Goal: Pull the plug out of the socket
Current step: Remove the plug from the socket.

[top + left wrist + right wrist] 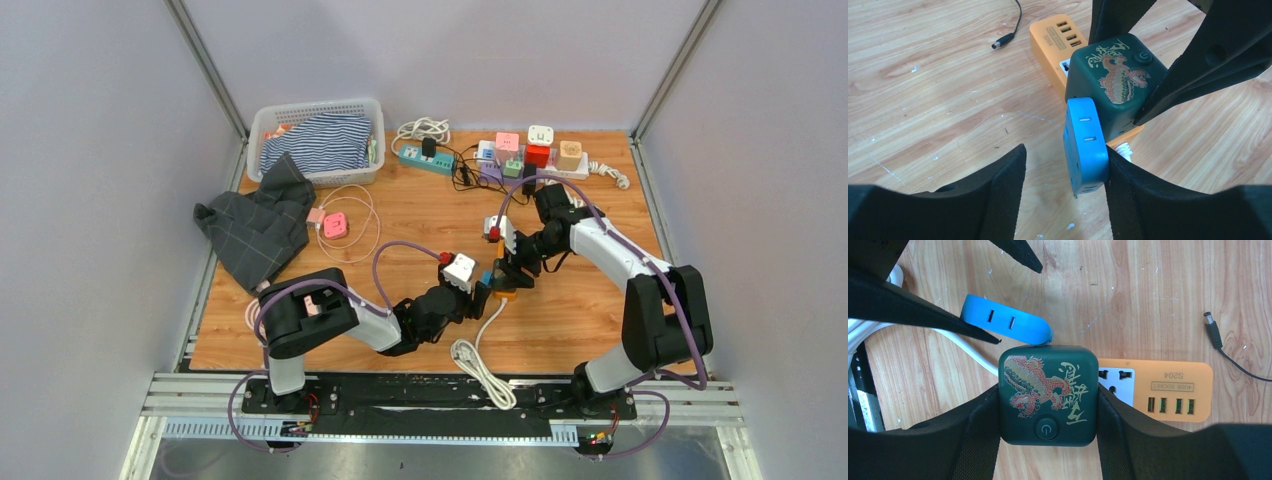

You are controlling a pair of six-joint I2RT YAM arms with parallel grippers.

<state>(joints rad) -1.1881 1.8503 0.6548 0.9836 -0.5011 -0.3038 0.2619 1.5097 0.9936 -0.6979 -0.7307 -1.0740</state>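
Blue plastic marked the plug [1085,145], which sat pushed into the side of a dark green cube socket [1115,85] printed with a red and gold dragon. That cube stood on one end of an orange power strip [1053,37] lying flat on the wooden desk [923,100], near its middle.

The left tool [1063,170] straddled the plug with its jaws apart. In the left wrist view, the finger on the right of the picture [1148,200] touched the plug's flank, while the other finger [988,190] stood clear of it with bare wood showing between them. So the left tool was open around the plug, not clamped on it.

The right tool [1048,405] was closed on the green cube, one finger pressed against each of two opposite sides, with the cube's power button facing its camera. From there the plug jutted off the cube's far side, just beyond the gripping fingers.

A white cable [963,347] ran under the plug, and a loose black barrel connector [1003,41] lay on the wood near the strip's USB end.
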